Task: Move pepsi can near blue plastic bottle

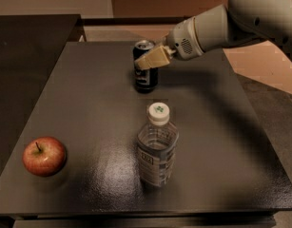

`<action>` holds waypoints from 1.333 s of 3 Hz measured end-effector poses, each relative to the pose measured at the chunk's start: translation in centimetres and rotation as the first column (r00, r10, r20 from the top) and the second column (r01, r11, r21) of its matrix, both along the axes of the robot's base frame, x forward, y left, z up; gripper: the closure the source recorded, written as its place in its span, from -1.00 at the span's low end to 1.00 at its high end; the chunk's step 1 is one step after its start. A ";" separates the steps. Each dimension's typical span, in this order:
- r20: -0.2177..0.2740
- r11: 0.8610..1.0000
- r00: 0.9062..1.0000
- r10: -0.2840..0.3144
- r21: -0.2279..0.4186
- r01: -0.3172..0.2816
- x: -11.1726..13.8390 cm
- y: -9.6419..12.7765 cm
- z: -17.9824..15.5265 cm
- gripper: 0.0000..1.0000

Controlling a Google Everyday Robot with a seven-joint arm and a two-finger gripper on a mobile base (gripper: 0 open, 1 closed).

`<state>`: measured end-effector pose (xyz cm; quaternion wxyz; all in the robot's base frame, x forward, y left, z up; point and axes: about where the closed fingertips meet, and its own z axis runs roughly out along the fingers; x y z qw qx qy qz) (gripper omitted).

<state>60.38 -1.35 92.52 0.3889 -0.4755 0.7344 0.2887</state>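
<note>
The pepsi can (145,78) is dark with a silver top and stands upright on the dark table (88,103), a little behind the blue plastic bottle. My gripper (150,60) reaches in from the upper right and is shut on the can's upper part, one beige finger across its front. The blue plastic bottle (157,148) is clear and ribbed, with a white cap bearing a green mark, and stands upright near the table's front middle.
A red apple (44,156) sits at the front left of the table. A second dark surface (31,42) adjoins at the far left. My white arm (231,23) spans the upper right above the table.
</note>
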 end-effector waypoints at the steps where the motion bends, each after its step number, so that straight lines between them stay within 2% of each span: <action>1: 0.022 1.000 1.000 -0.010 0.023 0.010 -2.6 -2.7 0.6 1.00; 2: 0.052 0.999 0.999 -0.010 0.041 0.008 -4.7 -4.7 1.4 1.00; 4: 0.087 0.998 0.995 0.043 0.034 -0.047 -9.4 -7.6 1.9 1.00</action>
